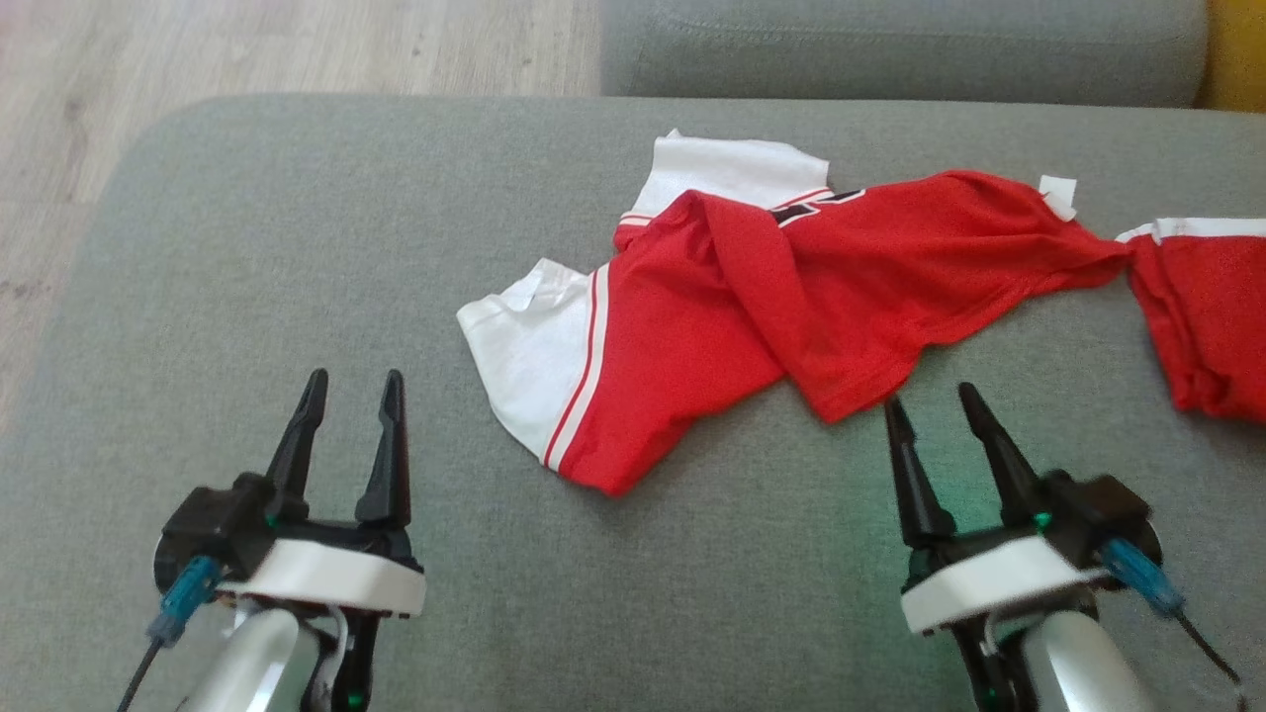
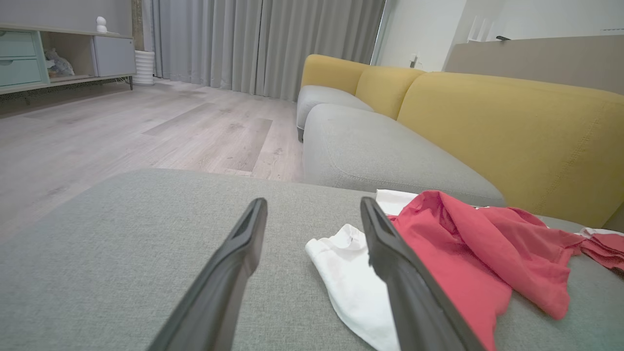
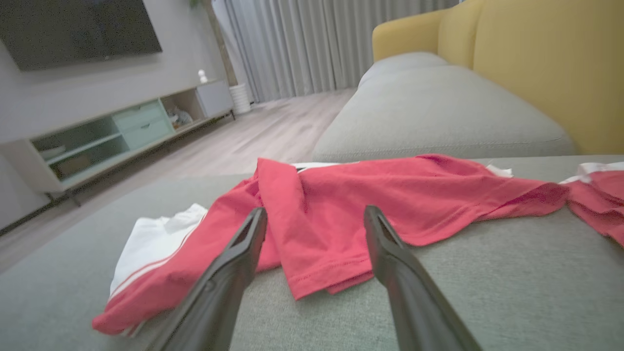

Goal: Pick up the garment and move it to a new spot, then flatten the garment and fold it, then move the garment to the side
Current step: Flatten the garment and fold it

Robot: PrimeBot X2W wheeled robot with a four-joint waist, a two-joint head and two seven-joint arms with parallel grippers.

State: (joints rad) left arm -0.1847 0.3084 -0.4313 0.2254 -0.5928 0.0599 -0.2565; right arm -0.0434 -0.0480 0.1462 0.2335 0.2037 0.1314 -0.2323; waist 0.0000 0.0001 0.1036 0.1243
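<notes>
Plainly, both grippers are released and empty. The left gripper (image 1: 355, 376) hangs over the bare grey seat cushion (image 1: 247, 277) with its fingers spread wide. It is well apart from the garment (image 1: 791, 287) and nothing lies between its fingers. The right gripper (image 1: 930, 396) stands just as wide, just beside the garment's nearest red hem. One fingertip may be brushing that hem, but the head view does not settle it. The right wrist view shows the cloth lying ahead of the fingers, not pinched by them.

The garment is red with white panels and thin stripes. It lies crumpled and twisted across the middle and right of the cushion, with one white end toward the left gripper's side.

From above, the head view gives the garment's spread and a small white tag (image 1: 1058, 193) on its far edge. The left wrist view adds the yellow backrest (image 2: 512, 126), the wooden floor (image 2: 122, 126), the grey curtains (image 2: 253, 44) and a low cabinet (image 2: 29, 58). The right wrist view adds a dark screen (image 3: 73, 29) on the wall.

A separate folded red cloth runs off the edge of the head view. A black marking (image 1: 821, 203) near the garment's top is mostly folded under red cloth and cannot be read.
</notes>
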